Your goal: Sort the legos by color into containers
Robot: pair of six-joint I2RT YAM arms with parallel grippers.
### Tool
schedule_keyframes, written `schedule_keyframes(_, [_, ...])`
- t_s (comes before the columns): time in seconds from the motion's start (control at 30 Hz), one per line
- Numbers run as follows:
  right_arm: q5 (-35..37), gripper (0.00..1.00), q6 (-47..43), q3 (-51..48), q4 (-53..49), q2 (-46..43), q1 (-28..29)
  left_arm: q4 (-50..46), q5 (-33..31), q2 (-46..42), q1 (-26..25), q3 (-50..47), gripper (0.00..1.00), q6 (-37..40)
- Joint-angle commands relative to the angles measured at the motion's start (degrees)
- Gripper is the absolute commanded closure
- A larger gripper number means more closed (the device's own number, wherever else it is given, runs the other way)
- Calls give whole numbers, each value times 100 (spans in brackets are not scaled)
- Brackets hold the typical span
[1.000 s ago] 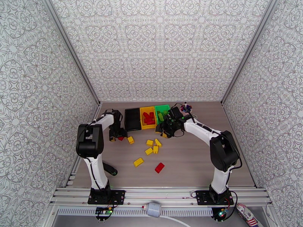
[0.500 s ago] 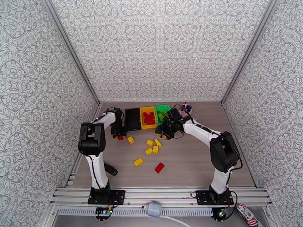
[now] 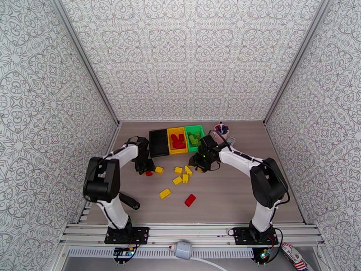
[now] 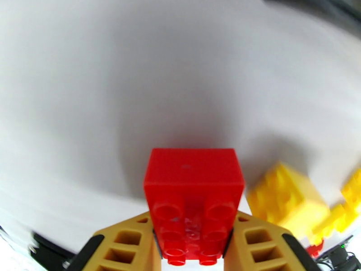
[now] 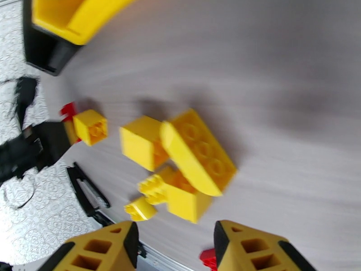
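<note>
My left gripper (image 3: 147, 170) is shut on a red brick (image 4: 194, 199), held low over the table just left of a loose yellow brick (image 3: 159, 170). My right gripper (image 5: 176, 249) stands open above a cluster of yellow bricks (image 5: 194, 154), which lies mid-table (image 3: 182, 175). Another yellow brick (image 3: 165, 193) and a red brick (image 3: 190, 200) lie nearer the front. At the back stand the black bin (image 3: 158, 142), the yellow bin (image 3: 170, 142) with red bricks in it, and the green bin (image 3: 199, 129) with green bricks in it.
A pink cup with pens (image 3: 221, 129) stands right of the green bin, close behind my right arm. A black cylinder (image 3: 131, 203) lies near the left arm's base. Open table lies at the front and right.
My left gripper has carried the red brick right and toward the front, close to the loose yellow brick. My right gripper has come away from the green bin and down toward the yellow cluster.
</note>
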Motion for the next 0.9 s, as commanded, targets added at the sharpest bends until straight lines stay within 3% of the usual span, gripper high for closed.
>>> schedule_keyframes(0.0, [214, 51, -28, -274, -125, -323, 67, 215, 307, -574, -130, -135, 67, -518])
schedule_keyframes(0.27, [419, 51, -10, -972, -134, -854, 61, 419, 863, -643, -701, 596, 65, -936])
schedule_keyframes(0.53, [601, 51, 116, -1550, -152, -1517, 58, 367, 1194, 612, -895, 2763, 62, -1171])
schedule_keyframes(0.6, [641, 51, 155, -1645, -168, -1672, 59, 154, 1193, 1074, -886, 3549, 55, -1149])
schedule_keyframes(0.73, [711, 51, 198, -1775, -237, -1924, 58, -433, 1040, 2114, -784, 5230, 26, -1167])
schedule_keyframes(0.87, [768, 50, 199, -1827, -347, -2109, 58, -904, 960, 2702, -693, 6342, 22, -1250])
